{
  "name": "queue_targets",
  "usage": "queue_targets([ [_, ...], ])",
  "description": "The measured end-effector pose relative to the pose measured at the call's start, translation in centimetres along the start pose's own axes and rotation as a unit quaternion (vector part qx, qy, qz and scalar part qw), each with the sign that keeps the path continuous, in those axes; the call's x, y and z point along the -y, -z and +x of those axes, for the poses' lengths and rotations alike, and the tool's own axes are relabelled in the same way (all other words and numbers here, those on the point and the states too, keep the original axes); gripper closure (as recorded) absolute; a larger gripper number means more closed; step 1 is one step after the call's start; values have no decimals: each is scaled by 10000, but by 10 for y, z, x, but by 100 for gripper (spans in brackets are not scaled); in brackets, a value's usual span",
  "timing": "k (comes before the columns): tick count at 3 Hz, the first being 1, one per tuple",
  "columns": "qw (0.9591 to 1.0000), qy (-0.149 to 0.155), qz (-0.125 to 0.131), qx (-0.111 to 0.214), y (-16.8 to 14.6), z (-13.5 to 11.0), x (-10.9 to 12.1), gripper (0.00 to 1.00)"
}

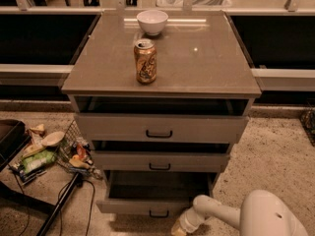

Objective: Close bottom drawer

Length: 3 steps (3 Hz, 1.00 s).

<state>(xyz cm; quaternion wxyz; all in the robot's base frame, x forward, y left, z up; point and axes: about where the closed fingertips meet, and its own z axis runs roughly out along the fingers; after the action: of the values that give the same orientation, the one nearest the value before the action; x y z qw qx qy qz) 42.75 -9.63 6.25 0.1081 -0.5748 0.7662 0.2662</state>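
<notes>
The claw sits low at the frame's bottom edge (apart or together, I cannot tell), close by the front of the bottom drawer, which stands pulled out. Above, a can and a bowl rest on the counter.

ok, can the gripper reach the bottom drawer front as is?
Probably yes: the gripper sits low, just beside the front of the bottom drawer, with nothing visible between them.

Soda can and white bowl stand apart on the cabinet top.
</notes>
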Motion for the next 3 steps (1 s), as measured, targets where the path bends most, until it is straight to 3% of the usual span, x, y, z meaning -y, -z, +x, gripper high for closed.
queue_targets([
  [2, 9989, 129, 405, 207, 25, -56, 65, 100],
  [3, 9973, 241, 628, 311, 39, -72, 79, 100],
])
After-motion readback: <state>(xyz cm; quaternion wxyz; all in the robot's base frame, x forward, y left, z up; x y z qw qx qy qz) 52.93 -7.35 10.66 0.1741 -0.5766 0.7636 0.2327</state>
